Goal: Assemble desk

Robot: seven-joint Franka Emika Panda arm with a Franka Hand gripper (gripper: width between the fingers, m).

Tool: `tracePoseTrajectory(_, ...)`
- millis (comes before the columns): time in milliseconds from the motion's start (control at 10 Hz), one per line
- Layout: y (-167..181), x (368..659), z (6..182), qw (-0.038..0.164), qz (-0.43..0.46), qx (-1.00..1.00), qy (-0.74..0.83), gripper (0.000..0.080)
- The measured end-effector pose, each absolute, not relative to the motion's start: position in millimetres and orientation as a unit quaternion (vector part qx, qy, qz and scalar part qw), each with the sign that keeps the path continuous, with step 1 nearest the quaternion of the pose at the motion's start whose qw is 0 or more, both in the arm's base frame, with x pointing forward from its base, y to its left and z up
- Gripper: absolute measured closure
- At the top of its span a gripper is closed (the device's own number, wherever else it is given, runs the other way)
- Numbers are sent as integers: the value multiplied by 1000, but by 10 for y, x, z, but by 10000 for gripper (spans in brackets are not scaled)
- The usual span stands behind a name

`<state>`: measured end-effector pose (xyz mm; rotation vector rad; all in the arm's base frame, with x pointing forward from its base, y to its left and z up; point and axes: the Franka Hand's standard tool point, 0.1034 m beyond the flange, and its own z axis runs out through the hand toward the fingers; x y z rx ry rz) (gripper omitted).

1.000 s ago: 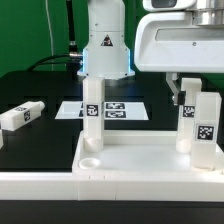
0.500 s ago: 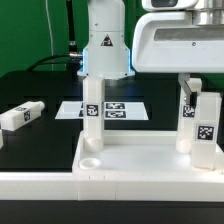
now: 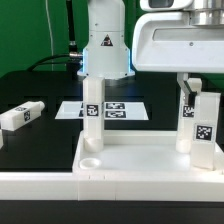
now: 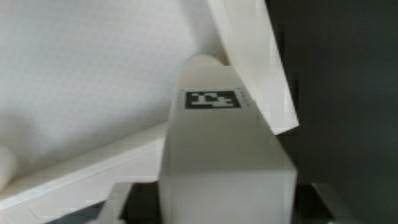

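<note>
Gripper (image 3: 196, 91) clamped on upright leg (image 3: 207, 135) (tag facing wrist camera), apparently seated in desk top (image 3: 120, 186) corner.

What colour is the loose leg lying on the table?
White plastic block leg, tagged in black-and-white; clearest in the exterior view.

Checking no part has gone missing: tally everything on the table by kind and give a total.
Desk top: 1
Desk legs: 4 (three upright, one lying flat)
Marker board: 1
Total: 6
</note>
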<state>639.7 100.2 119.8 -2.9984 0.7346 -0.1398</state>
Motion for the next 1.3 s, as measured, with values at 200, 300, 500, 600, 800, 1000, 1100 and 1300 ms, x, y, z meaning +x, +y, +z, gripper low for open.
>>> tracePoseTrajectory(200, 977, 6391, 1193, 34, -41, -941, 334, 509)
tracePoseTrajectory(300, 961, 6393, 1192, 35, -41, -927, 371, 509)
tracePoseTrajectory(500, 955, 6385, 1188, 41, -38, -889, 454, 509)
tracePoseTrajectory(600, 954, 6383, 1188, 43, -35, -874, 483, 509)
tracePoseTrajectory(800, 958, 6379, 1185, 46, -32, -847, 528, 508)
tracePoseTrajectory(1000, 968, 6372, 1183, 51, -24, -804, 592, 508)
tracePoseTrajectory(1100, 966, 6370, 1181, 53, -21, -785, 617, 508)
tracePoseTrajectory(1300, 972, 6365, 1179, 55, -13, -739, 672, 508)
